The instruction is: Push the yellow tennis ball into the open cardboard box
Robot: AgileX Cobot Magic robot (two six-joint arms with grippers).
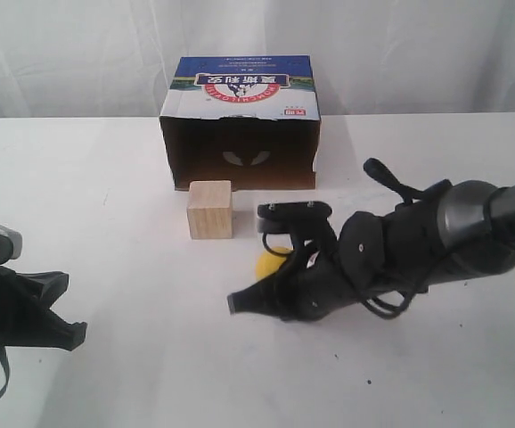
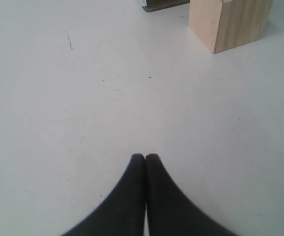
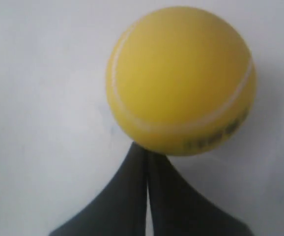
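The yellow tennis ball (image 1: 270,265) (image 3: 181,81) lies on the white table in front of the open cardboard box (image 1: 240,116), right of the wooden cube. The box's dark opening faces the ball, its blue printed panel on top. My right gripper (image 1: 240,301) (image 3: 147,153) is shut with nothing between its fingers, and its tips rest against the ball's near side. In the exterior view the arm covers part of the ball. My left gripper (image 1: 66,283) (image 2: 145,157) is shut and empty at the table's front left, far from the ball.
A pale wooden cube (image 1: 210,209) (image 2: 230,22) stands just in front of the box's left half, left of the ball. A corner of the box (image 2: 164,4) shows in the left wrist view. White curtains hang behind the table (image 1: 79,196).
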